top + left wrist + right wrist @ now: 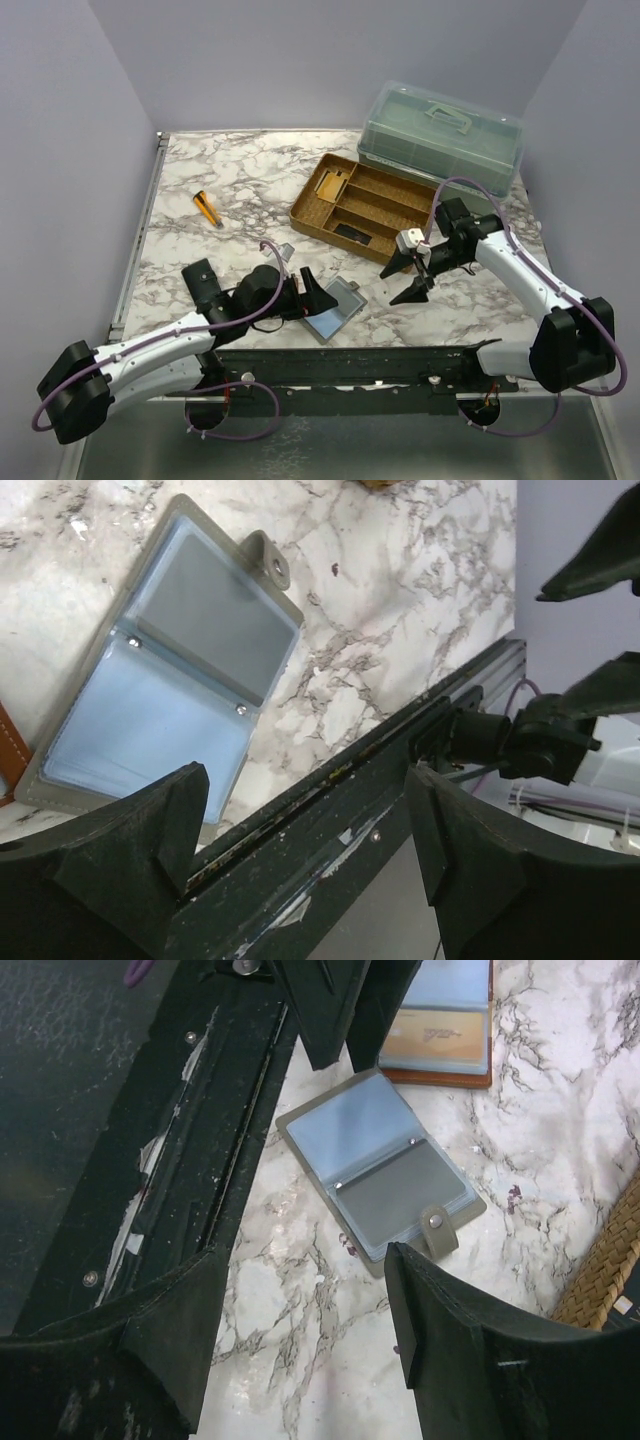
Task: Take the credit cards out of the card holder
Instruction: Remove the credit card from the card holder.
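The card holder lies open at the top of the right wrist view, with a blue panel and a tan-orange panel in a reddish-brown rim. I cannot tell the credit cards apart from its panels. In the top view my left arm hides most of the holder. My left gripper stands open and empty beside it, its jaws over the blue-grey folder. My right gripper is open too, its jaws above bare marble, short of the blue-grey folder.
The blue-grey two-panel folder lies open near the front edge. A woven tray with a small black case sits mid-table. A green lidded box stands behind it. An orange pen-like thing lies at the left.
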Controlling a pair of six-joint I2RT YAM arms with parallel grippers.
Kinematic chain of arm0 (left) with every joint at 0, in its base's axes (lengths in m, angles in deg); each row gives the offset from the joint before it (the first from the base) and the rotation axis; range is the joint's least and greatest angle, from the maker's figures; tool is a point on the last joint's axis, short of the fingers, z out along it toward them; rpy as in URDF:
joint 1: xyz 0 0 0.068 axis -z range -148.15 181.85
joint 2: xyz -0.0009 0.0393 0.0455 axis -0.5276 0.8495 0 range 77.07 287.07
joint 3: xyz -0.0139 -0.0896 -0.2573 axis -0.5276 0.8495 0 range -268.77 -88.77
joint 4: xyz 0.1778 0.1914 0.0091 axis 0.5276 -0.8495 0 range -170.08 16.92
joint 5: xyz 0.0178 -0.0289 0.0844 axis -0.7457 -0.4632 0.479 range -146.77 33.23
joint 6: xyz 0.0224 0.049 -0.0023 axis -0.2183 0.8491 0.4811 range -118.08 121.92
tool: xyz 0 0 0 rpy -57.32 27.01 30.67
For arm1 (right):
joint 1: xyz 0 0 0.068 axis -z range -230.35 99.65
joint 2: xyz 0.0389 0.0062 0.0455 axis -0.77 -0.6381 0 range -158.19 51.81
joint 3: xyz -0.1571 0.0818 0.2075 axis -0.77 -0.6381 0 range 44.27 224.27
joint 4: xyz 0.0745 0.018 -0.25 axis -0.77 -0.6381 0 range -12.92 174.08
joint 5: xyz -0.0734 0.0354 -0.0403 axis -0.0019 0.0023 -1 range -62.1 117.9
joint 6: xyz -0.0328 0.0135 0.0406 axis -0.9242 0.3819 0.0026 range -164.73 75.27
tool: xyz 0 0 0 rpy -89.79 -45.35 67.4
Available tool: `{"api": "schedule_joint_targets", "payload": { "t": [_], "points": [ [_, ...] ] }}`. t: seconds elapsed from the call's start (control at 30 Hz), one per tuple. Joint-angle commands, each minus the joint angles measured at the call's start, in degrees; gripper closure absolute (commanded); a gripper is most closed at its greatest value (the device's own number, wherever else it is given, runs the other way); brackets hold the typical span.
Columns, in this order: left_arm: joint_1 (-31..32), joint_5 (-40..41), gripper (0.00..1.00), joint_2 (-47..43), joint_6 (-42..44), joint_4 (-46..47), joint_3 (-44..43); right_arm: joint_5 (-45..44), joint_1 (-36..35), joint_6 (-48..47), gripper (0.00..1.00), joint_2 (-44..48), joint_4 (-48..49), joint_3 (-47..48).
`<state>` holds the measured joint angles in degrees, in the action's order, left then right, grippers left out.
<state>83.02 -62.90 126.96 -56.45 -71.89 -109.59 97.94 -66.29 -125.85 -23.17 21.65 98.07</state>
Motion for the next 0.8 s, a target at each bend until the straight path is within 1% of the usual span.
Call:
{"api": "schedule_joint_targets", "payload": {
  "t": [0.0,0.1,0.17,0.23,0.47,0.57,0.67,0.77],
  "points": [
    [2.5,8.7,0.16,3.7,-1.7,-5.4,-4.2,-2.2,-1.0,3.0,0.29,1.7,3.7,-0.5],
    [4.2,12.5,0.20,8.8,0.2,-9.6,-8.4,-2.1,-1.6,2.6,0.29,1.0,4.7,-1.4],
    [5.5,14.8,0.23,11.9,3.3,-11.5,-10.9,-1.7,-1.8,2.4,0.29,0.8,5.4,-2.3],
    [6.5,16.4,0.24,14.7,6.5,-12.7,-13.0,-1.3,-2.0,2.7,0.29,0.8,7.0,-3.6],
    [7.0,15.7,0.23,23.4,20.6,-13.9,-18.8,-2.9,-2.4,8.5,0.29,1.2,11.4,-4.3],
    [7.0,17.8,0.23,26.6,23.4,-14.1,-20.0,-2.6,-2.4,9.0,0.30,0.7,11.9,-4.6],
    [6.9,19.9,0.24,29.2,24.4,-14.1,-20.9,-2.4,-2.5,9.0,0.30,0.2,13.1,-5.8],
    [6.3,20.7,0.25,31.3,26.4,-14.2,-22.3,-2.1,-2.6,9.0,0.30,-0.7,13.2,-6.0]
  ]
}}
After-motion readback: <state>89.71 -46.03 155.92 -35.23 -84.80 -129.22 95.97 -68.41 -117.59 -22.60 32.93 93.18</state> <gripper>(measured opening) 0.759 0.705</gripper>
